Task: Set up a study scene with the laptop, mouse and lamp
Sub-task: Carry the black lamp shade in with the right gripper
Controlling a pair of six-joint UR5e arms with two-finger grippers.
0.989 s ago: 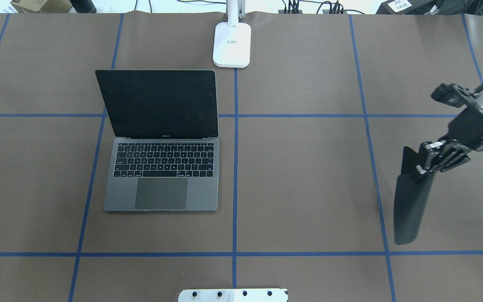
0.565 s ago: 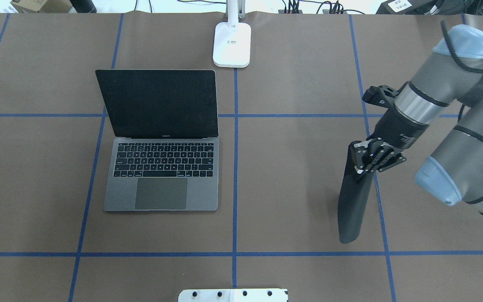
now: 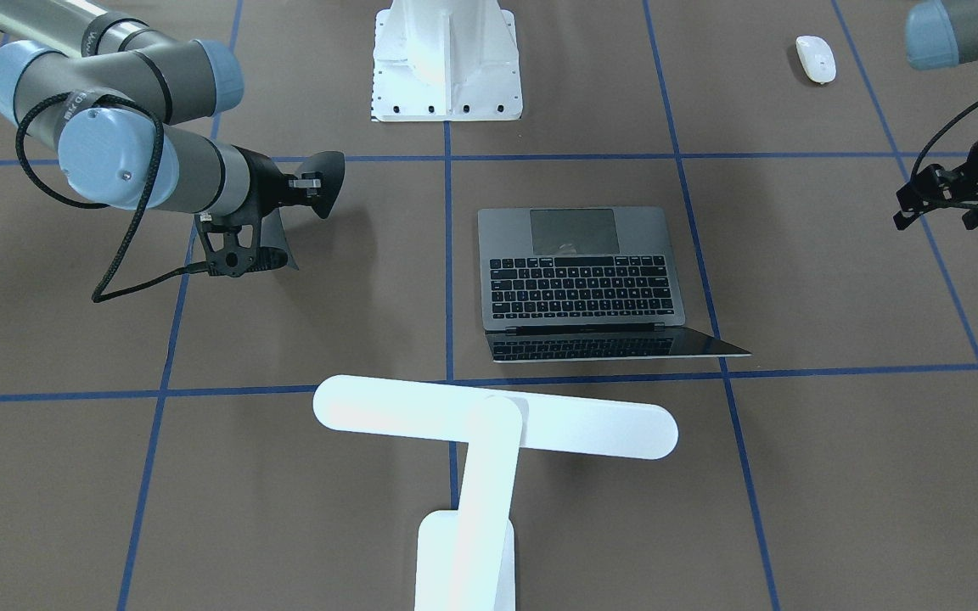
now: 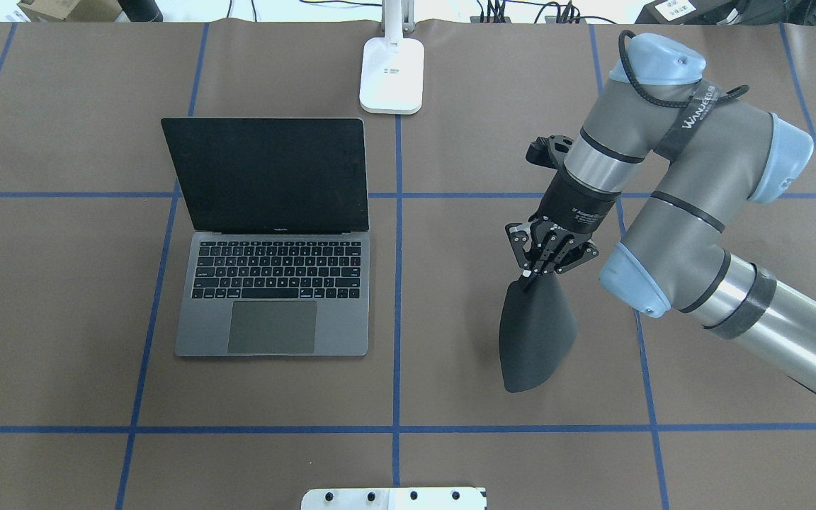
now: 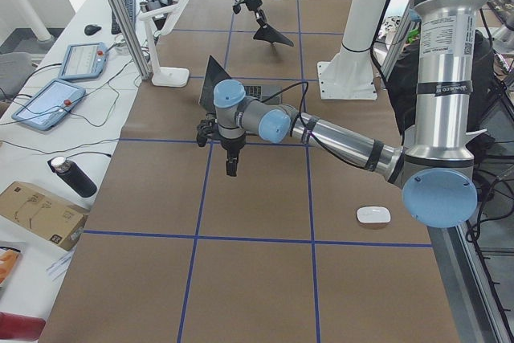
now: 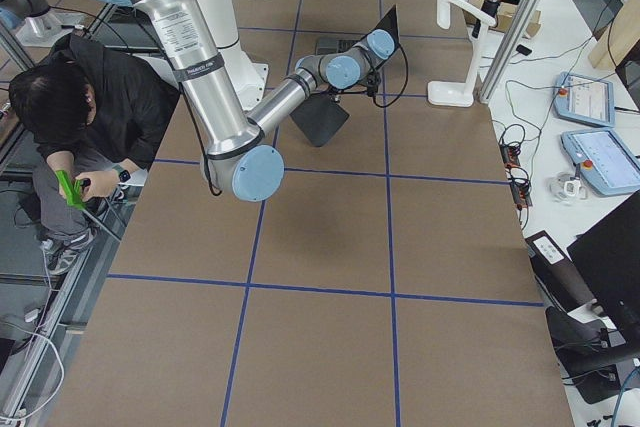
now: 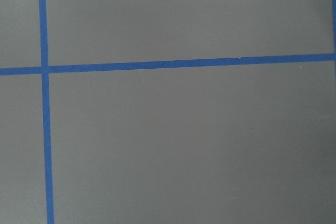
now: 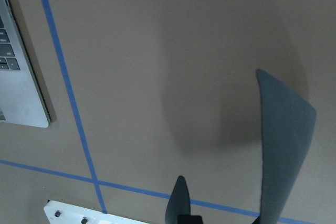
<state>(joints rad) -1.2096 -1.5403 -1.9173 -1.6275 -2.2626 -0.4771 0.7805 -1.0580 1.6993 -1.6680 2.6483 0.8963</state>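
The black mouse pad (image 4: 535, 340) is pinched by one edge in the clenched right gripper (image 4: 530, 273) and hung beside the laptop (image 4: 272, 322), presumably for laying flat; the left gripper is wide open and empty.

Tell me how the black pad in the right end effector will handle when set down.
Probably floppy: the black pad hangs curled from the right end effector, pinched at one edge. Likely light, since that small pinch carries it. It may land buckled rather than flat.
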